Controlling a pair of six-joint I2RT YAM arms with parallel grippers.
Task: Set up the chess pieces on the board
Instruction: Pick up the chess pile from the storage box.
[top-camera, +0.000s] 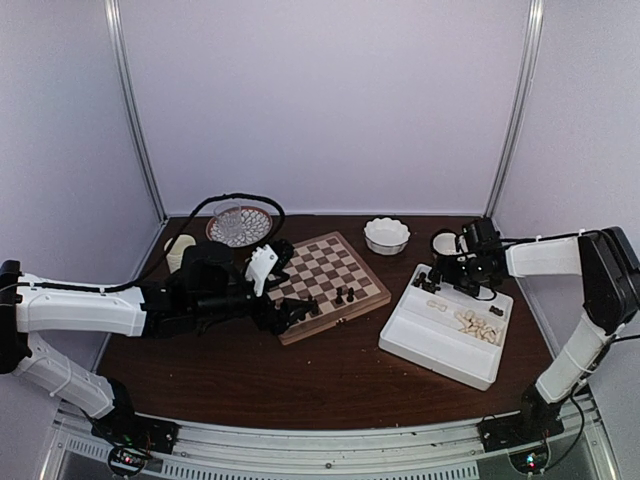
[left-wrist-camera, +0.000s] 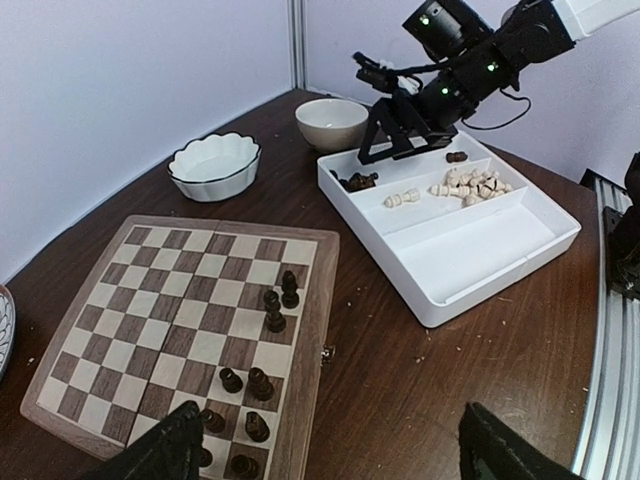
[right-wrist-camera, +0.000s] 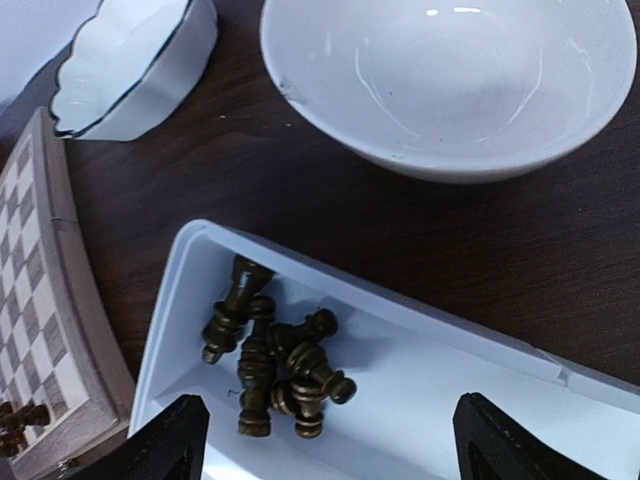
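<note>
Our left arm (top-camera: 80, 305) stretches low toward the board (top-camera: 325, 255), the left gripper (top-camera: 297, 312) over its near left corner, fingers spread wide and empty. Our right arm (top-camera: 545, 257) folds in well right of the board, right gripper (top-camera: 432, 281) pointing down, fingers apart, holding nothing.

Robot lab booth: white wall panels (top-camera: 320, 100), aluminium frame rail (top-camera: 330, 455).

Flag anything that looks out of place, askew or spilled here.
Nothing looks spilled or damaged. The board sits skewed to the edge of the table, and the standing dark pieces are in two part-filled rows along one side of the board. In a corner of the white tray, the toppled dark pieces lie heaped.
</note>
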